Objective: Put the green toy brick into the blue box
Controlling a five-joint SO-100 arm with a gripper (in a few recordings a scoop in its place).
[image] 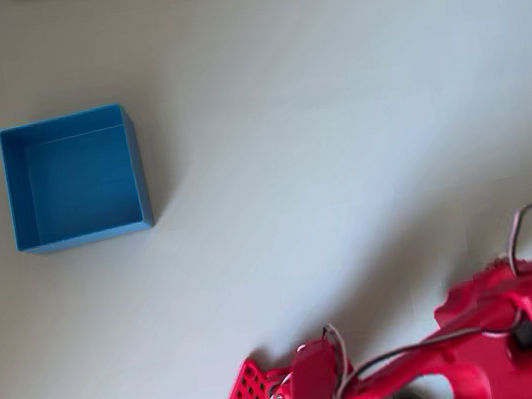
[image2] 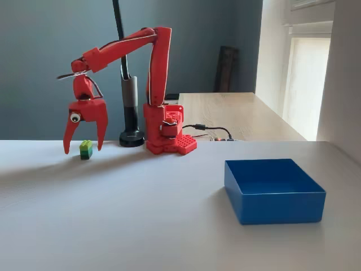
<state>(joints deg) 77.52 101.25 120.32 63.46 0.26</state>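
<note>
Fixed view: the red arm (image2: 152, 62) rises from its base (image2: 169, 135) at the far side of the white table (image2: 141, 214), folds at the elbow and reaches toward the left of the picture. The gripper (image2: 83, 148) hangs from the wrist and points straight down, with its two red fingers spread wide apart. The fingertips are low, close to the table surface.

The green toy brick (image2: 86, 149) stands on the table between the two spread fingers, nearer the right-hand finger as the picture shows it. Its lime top sits above a darker green lower part. Neither finger visibly presses on the brick — contact cannot be confirmed from this angle.

The blue box (image2: 274, 192) sits on the table in the right foreground of the fixed view, well apart from the brick and the gripper. It is open-topped and upright, with a bare blue floor.

Overhead view: the blue box (image: 73, 176) lies at the left of the picture, again with a bare floor. The red arm (image: 452, 352) enters at the bottom right edge — its upper links, cabling and perforated base plate can be made out there.

Behind the arm in the fixed view stands a black post (image2: 128, 101) on a round foot, and beyond it a wooden desk (image2: 237, 113)
</note>
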